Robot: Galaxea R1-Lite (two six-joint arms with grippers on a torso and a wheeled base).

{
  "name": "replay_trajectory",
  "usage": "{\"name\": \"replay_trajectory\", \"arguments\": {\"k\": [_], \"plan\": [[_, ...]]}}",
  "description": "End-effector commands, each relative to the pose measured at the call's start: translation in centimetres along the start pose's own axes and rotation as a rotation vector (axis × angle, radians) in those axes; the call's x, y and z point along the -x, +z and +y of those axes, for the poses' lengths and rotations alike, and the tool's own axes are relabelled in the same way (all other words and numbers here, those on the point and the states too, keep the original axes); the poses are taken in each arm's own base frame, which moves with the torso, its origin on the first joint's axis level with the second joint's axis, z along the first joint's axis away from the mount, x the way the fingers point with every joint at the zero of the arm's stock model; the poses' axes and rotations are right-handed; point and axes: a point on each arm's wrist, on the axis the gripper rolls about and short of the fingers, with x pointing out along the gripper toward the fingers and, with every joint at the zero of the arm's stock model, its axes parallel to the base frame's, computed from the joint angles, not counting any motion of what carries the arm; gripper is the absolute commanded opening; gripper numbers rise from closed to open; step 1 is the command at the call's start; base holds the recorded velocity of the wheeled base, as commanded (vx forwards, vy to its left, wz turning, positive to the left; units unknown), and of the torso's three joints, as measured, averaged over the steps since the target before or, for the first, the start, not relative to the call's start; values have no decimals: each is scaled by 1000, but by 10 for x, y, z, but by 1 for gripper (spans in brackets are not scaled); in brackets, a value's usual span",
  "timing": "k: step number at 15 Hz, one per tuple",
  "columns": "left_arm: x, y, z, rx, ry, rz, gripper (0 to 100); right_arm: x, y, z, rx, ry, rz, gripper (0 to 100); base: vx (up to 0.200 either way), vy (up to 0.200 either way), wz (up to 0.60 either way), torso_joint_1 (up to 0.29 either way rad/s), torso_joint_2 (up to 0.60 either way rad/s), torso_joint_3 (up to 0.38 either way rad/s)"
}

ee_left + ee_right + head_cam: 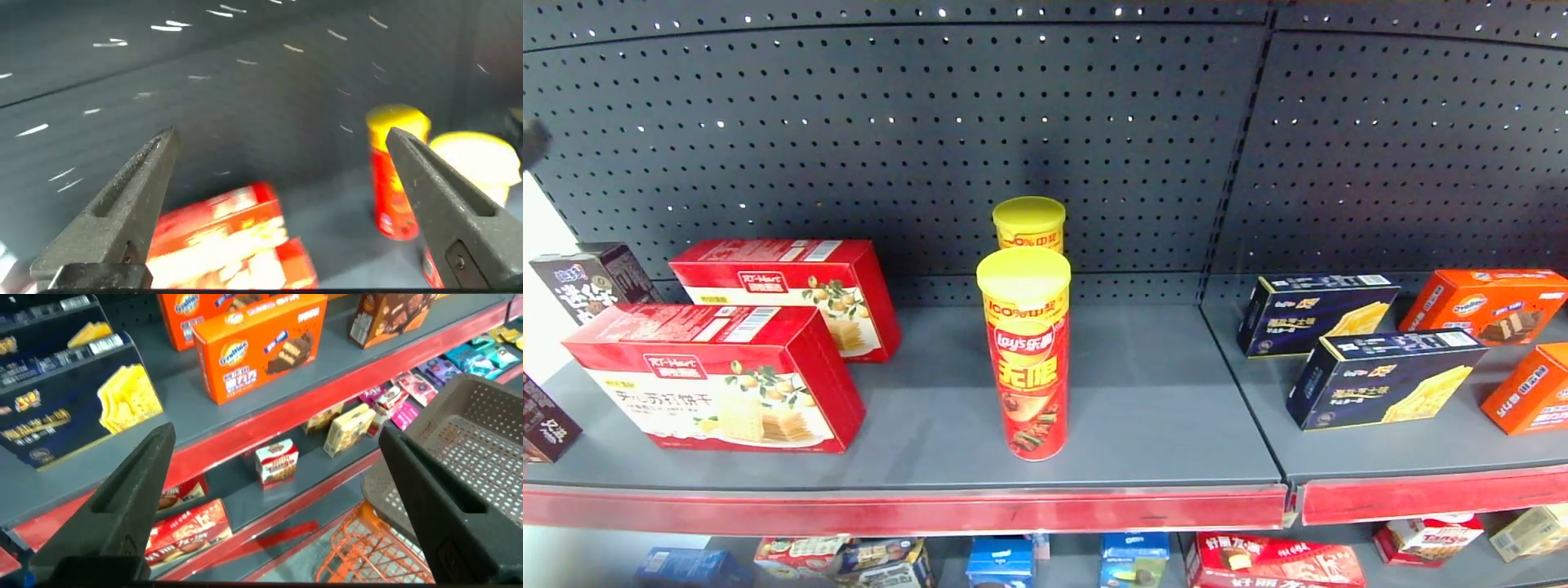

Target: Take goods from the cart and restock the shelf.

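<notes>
Head view: front chip can (1023, 351) upright mid-shelf (1160, 425); rear chip can (1029, 222) at its 12 o'clock, red boxes (715, 376) at 9 o'clock, navy boxes (1380, 384) at 3 o'clock. Front can tall, narrow: sideways nudge during next placement likely topples it.
Left wrist view: left tool (279, 135) spread, empty, facing both cans and red box; careless swing could clip can lid.
Right wrist view: right tool (275, 434) spread, empty, facing shelves, cart basket (482, 449) at right; off-line descent could snag basket rim.
</notes>
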Motion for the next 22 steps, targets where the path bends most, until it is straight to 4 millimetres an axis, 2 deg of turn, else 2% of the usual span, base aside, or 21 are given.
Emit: {"name": "replay_trajectory", "arguments": {"k": [1,3,5,6,9,10,12,15,16,17,19,20,22], "plan": [[73,15,-2,22,101,-56,100,1,1,0,-3,1,-5,100,0,0,0,0,0,0],[139,-7,-11,26,93,43,100,1,2,0,-3,1,-9,100,0,0,0,0,0,0],[185,-27,-18,26,113,125,100,1,0,-1,0,0,-2,100,0,0,0,0,0,0],[198,-33,-21,16,125,134,100,1,-1,-1,7,-1,8,100,0,0,0,0,0,0],[199,-27,-37,-7,265,130,100,1,3,0,23,-1,8,100,0,0,0,0,0,0],[198,-29,-41,4,249,136,100,1,3,0,33,1,7,100,0,0,0,0,0,0],[193,-48,-42,36,194,191,100,2,4,-1,32,-1,6,100,0,0,0,0,0,0],[181,-90,-41,38,252,333,100,4,4,-1,24,-30,-4,100,0,0,0,0,0,0],[180,-97,-40,35,283,354,100,4,4,-1,24,-30,-4,100,0,0,0,0,0,0],[175,-123,-39,23,375,412,100,5,5,-2,21,-36,-10,100,0,0,0,0,0,0],[169,-156,-40,18,398,407,100,6,7,-2,16,-39,-20,100,0,0,0,0,0,0],[168,-179,-41,14,411,401,100,6,8,-2,15,-37,-21,100,0,0,0,0,0,0],[169,-182,-41,35,464,426,100,6,9,-2,14,-37,-24,100,0,0,0,0,0,0]]}}
